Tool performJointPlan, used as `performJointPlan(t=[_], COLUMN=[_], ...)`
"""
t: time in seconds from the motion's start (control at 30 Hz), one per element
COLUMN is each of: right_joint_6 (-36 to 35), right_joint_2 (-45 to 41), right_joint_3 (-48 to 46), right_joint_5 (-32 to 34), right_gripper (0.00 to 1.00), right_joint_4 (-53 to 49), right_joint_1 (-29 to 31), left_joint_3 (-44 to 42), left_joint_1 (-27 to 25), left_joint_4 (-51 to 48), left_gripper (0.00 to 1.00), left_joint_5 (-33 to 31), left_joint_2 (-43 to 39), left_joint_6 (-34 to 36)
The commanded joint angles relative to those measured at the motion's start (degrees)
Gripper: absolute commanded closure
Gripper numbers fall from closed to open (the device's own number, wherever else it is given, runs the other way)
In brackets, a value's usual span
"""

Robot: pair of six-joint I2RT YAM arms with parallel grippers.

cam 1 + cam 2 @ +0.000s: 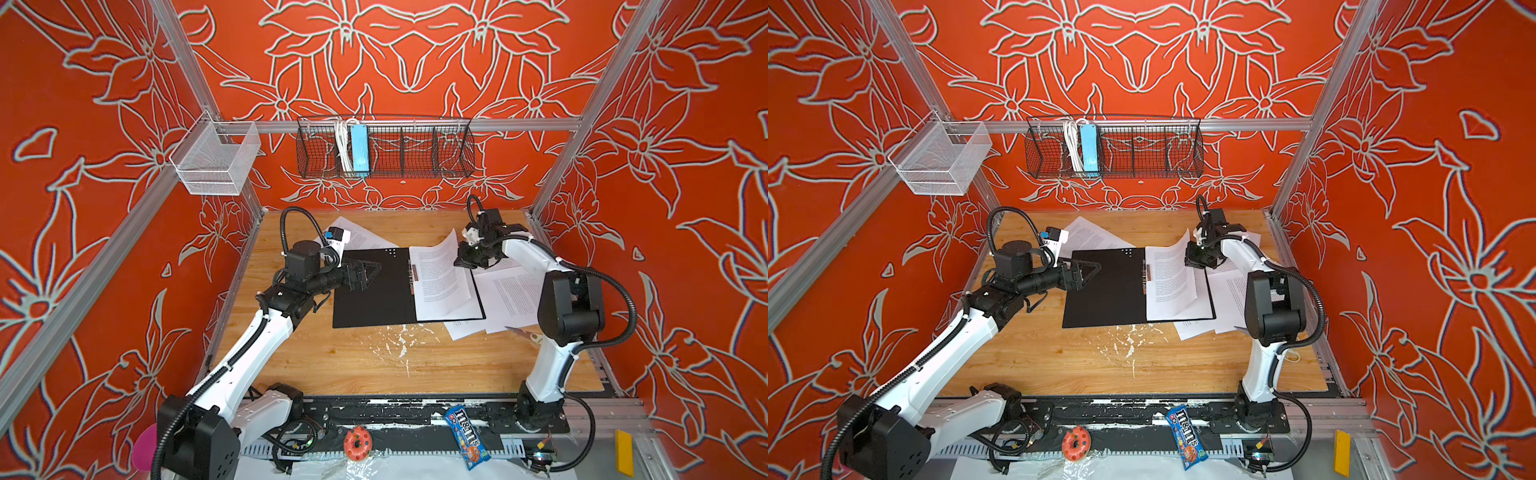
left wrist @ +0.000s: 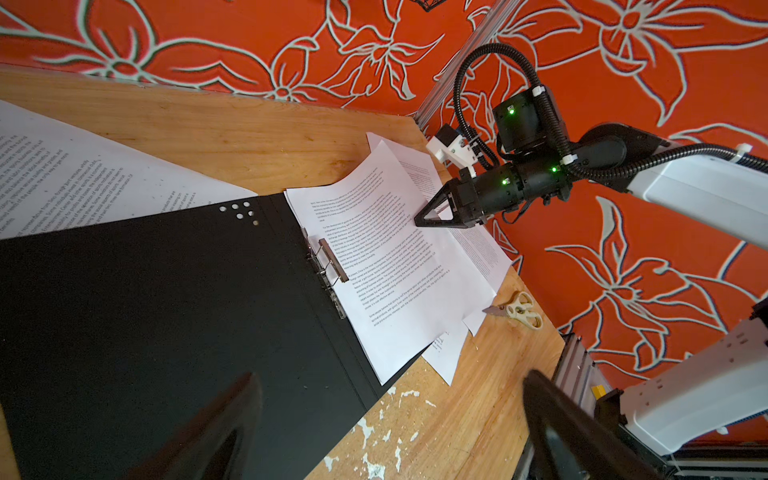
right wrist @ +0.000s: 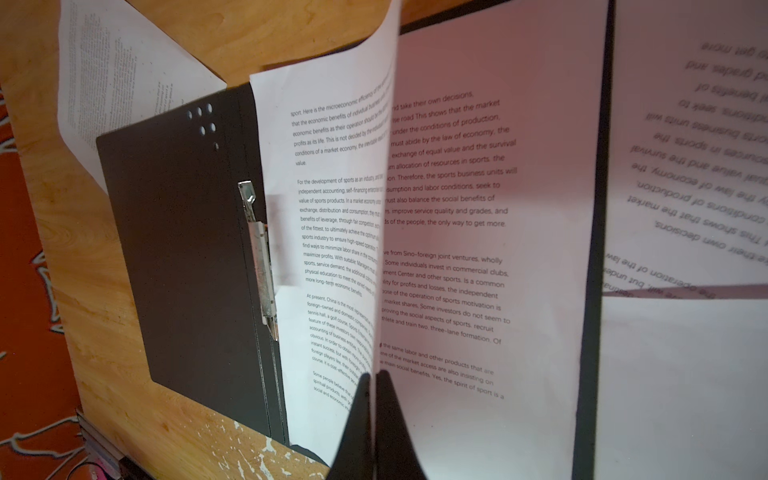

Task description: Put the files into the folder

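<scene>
Right wrist view gives me my clearest read: the right gripper (image 3: 371, 382) is pinched tight on the free edge of a lifted sheet (image 3: 332, 208), which curls up off the open folder (image 3: 178, 249) while its other edge lies down beside the metal clip (image 3: 259, 257) on the folder's spine. Under that curl a flat sheet (image 3: 478, 249) lies inside the folder, on the half nearer the right arm. In both top views the folder lies open, black inside up, on the wooden table (image 1: 353, 361). The left gripper (image 1: 370, 272) hangs over the bare black half of the folder with its jaws spread wide and nothing between them; whether it touches the cover I cannot tell. More of the files (image 1: 511, 295) lie fanned out on the table just outside the folder on the right arm's side, partly tucked under its edge. One more sheet (image 1: 365, 237) pokes out from behind the folder's far corner, the one with the small dots. From the left wrist view I see scissors (image 2: 521, 311) just past those fanned sheets, away from the folder.
</scene>
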Motion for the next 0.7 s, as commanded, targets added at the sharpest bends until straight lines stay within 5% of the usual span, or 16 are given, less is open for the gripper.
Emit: performJointPlan(t=[0.0, 0.3, 0.67], right_joint_6=[-0.8, -0.7, 0.2], right_joint_2=[0.6, 0.1, 2.9], right_joint_3=[0.2, 0.5, 3.1], right_joint_5=[-0.2, 4.7, 7.0], right_gripper=[0.87, 0.63, 0.56], right_joint_4=[-1.0, -2.2, -3.1], right_joint_1=[0.3, 0.3, 0.4], left_joint_3=[0.8, 0.9, 1.1], left_joint_1=[-0.1, -0.1, -0.1], left_joint_4=[1.1, 0.9, 0.1], left_gripper=[0.02, 0.02, 0.02], left_joint_5=[0.9, 0.6, -0.6], left_joint_2=[0.3, 0.4, 0.4], left_joint_6=[-0.3, -0.2, 0.1])
